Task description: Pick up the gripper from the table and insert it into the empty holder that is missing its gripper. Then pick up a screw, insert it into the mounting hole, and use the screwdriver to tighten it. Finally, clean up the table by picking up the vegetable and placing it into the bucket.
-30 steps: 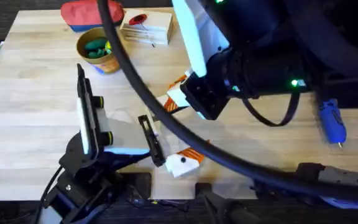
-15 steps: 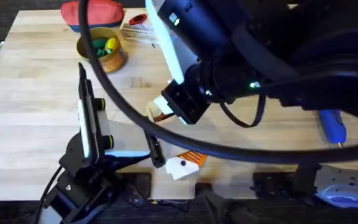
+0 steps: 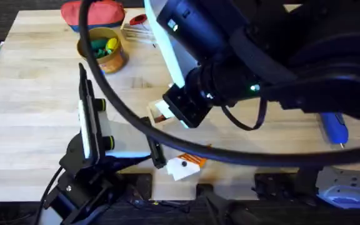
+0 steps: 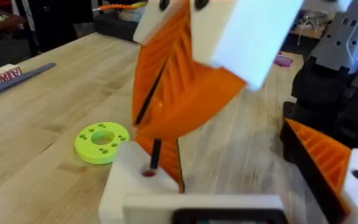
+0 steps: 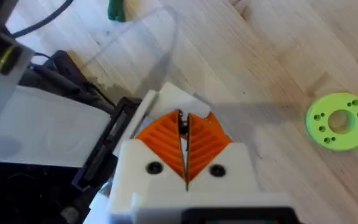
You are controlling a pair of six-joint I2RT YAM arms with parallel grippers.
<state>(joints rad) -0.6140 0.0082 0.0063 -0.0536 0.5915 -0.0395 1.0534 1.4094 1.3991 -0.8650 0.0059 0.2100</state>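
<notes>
my right end effector (image 5: 184, 146) clenching on thin dark screw (image 5: 181, 126), hovering over holder (image 4: 138, 180) on left end effector (image 3: 181, 166). mounting hole (image 4: 147, 172) sitting just below. risking misalignment, screw tipping, dropping onto desk (image 3: 36, 94). left grip: cannot tell.

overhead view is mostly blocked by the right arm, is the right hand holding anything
observer: Yes. In the right wrist view the right hand is shut on a thin dark pin, likely the screw, pinched between its orange pads.
operator: where is it relative to the holder
observer: The left wrist view shows the pin's lower end at the mounting hole in the white holder. I cannot tell if it has entered.
operator: anything else close by
observer: A green disc lies flat on the wood beside the holder.
</notes>
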